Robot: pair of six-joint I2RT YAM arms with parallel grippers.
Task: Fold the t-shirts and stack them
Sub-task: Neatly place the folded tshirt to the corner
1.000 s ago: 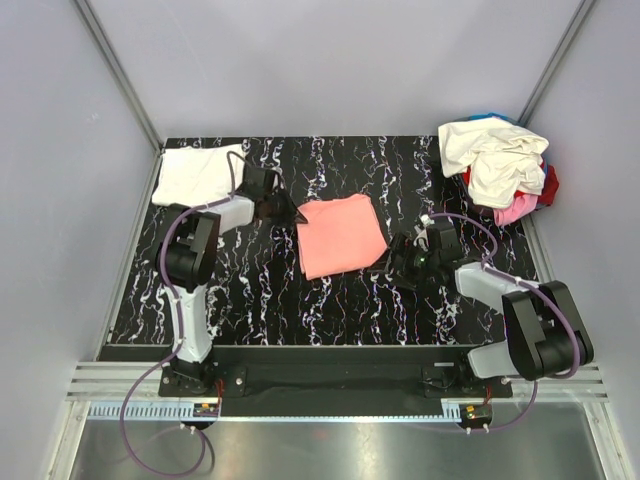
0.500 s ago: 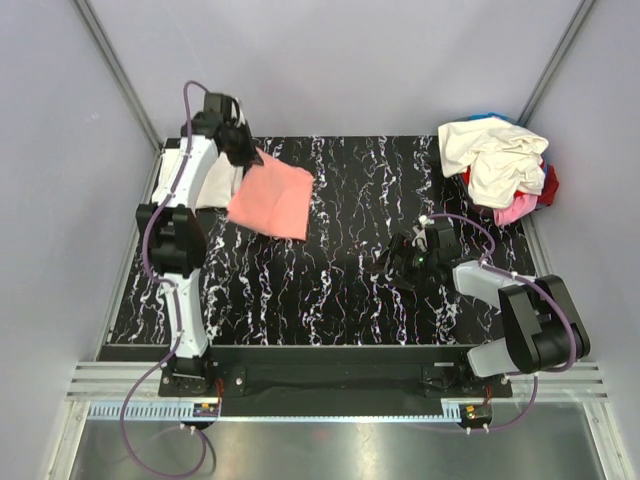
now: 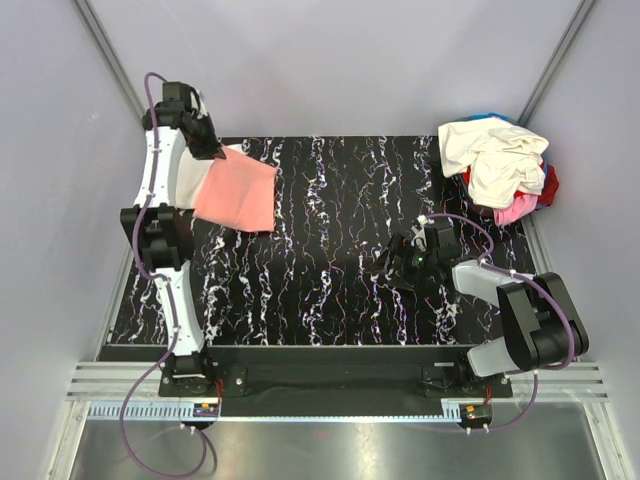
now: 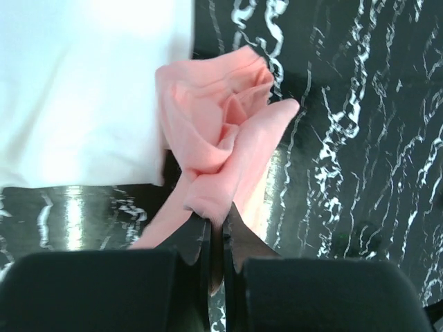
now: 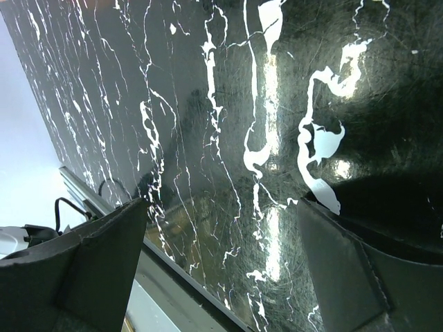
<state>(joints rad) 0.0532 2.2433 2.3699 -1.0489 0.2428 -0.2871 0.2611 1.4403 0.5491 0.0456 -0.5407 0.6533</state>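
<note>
The left gripper (image 4: 216, 223) pinches the folded salmon-pink cotton t-shirt (image 3: 238, 192) over the black marbled worktop's (image 3: 350, 300) far-left corner. The folded white t-shirt (image 4: 83, 90) lies just beside it, toward the left edge. The right gripper (image 3: 398, 262), wide open and empty, sits well apart.

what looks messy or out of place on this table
Two things. The heap of unfolded t-shirts sits crumpled in the far right corner. The salmon-pink t-shirt, pinched in the left gripper, is bunched at the grip and skewed, partly over the white t-shirt.
</note>
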